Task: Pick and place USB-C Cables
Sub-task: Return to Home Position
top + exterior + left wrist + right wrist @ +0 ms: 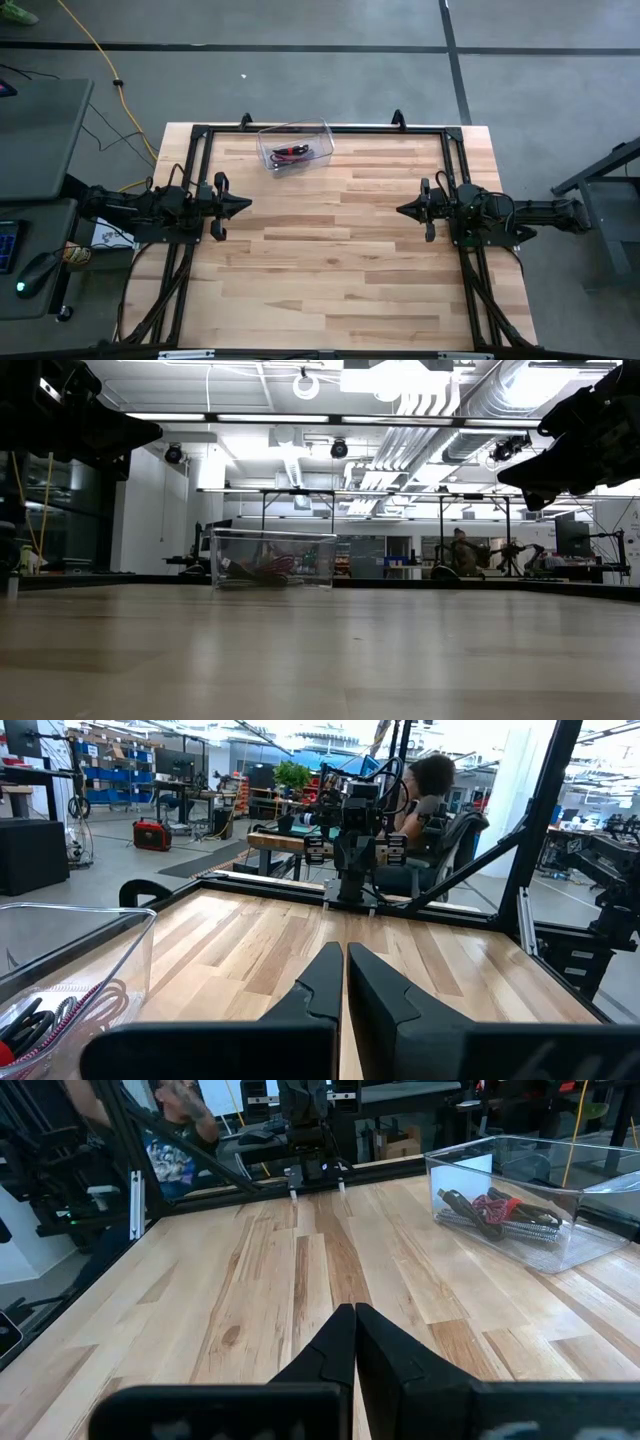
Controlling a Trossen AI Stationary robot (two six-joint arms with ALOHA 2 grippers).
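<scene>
a: where are the usb-c cables?

b: all in the transparent bin. it stands on the table in the upper part of the high view, left of centre, just inside the far bar of the black frame. in the low view the bin sits left of centre, on the far part of the wood.

a: can you tell them apart?

b: partly. they lie in a loose heap on the bin's floor, touching one another. the right wrist view shows a silver-grey braided one, a red one and black ends. the low view shows a pink-magenta loop. i cannot tell which lies on which.

a: and the left gripper?

b: at the left of the high view, about mid-height, just inside the table's left edge and pointing toward the centre. its fingers are pressed together with nothing between them. it is well apart from the bin. in the low view it hangs in the upper left corner, above the wood.

a: the right gripper?

b: mirrored at the right of the high view, mid-height, its tip facing the left one across the table. its fingers are closed too and carry nothing. in the low view it is in the upper right corner, above the table.

a: anything else?

b: a yellow cord runs over the floor in the upper left of the high view, off the table. in the left wrist view a person sits beyond the table, behind the right arm.
</scene>
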